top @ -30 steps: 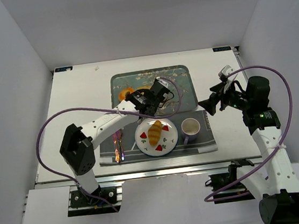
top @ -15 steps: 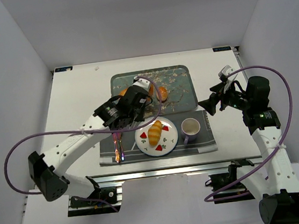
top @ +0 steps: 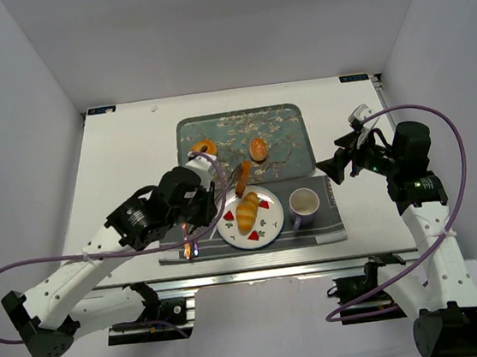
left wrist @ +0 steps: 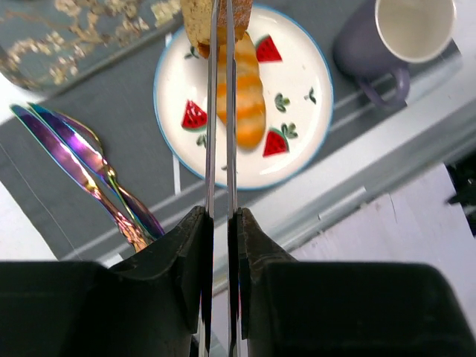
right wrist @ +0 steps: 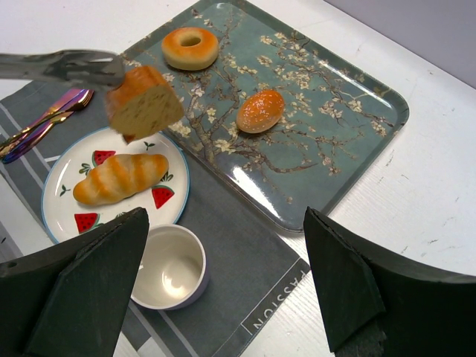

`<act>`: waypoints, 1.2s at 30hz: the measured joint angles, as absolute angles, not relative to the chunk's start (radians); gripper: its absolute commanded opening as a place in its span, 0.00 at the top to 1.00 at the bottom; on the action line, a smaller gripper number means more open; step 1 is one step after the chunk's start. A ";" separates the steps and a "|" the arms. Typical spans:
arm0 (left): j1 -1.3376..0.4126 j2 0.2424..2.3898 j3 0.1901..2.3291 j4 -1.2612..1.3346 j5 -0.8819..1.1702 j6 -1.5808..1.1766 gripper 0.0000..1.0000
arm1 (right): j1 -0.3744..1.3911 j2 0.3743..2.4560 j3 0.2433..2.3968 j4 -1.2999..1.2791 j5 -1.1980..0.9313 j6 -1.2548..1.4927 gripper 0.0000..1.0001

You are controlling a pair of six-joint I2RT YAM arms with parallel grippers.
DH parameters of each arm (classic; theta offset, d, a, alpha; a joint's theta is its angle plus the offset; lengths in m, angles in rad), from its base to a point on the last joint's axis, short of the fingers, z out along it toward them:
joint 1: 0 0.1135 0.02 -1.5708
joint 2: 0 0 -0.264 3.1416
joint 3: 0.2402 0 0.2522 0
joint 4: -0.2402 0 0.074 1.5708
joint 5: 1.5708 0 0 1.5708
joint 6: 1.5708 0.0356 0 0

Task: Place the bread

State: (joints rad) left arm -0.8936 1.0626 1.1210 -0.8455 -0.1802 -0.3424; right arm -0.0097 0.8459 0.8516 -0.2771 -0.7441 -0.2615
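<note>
My left gripper (top: 205, 201) (left wrist: 220, 217) is shut on thin metal tongs (left wrist: 220, 111). The tongs' tips pinch a chunk of bread (top: 243, 178) (left wrist: 216, 18) (right wrist: 141, 103), held in the air above the far edge of the white watermelon plate (top: 267, 224) (left wrist: 301, 71) (right wrist: 63, 212). A striped bread roll (top: 247, 213) (left wrist: 242, 93) (right wrist: 119, 178) lies on the plate. My right gripper (top: 334, 168) (right wrist: 224, 216) is open and empty, hovering above the placemat's right end.
A floral tray (top: 289, 130) (right wrist: 335, 126) behind the plate holds a donut (top: 204, 148) (right wrist: 190, 47) and a round bun (top: 258, 149) (right wrist: 260, 110). A lilac cup (top: 304, 206) (right wrist: 169, 266) stands right of the plate on the grey placemat (top: 318, 231). Iridescent cutlery (top: 187, 233) (left wrist: 82, 171) lies left.
My left arm has drawn back from the tray toward the near left, carrying the bread chunk in the tongs over to the plate's far edge. The right arm has not moved.
</note>
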 measured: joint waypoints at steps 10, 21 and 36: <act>-0.961 1.036 1.093 -0.949 -0.132 -0.369 1.00 | -0.010 0.846 0.852 -0.277 -0.753 -0.260 0.11; -1.060 1.111 1.093 -0.984 -0.139 -0.375 0.96 | -0.010 0.846 0.852 -0.278 -0.755 -0.261 0.11; -1.071 1.027 1.090 -0.989 -0.205 -0.480 0.60 | -0.010 0.846 0.852 -0.278 -0.762 -0.261 0.11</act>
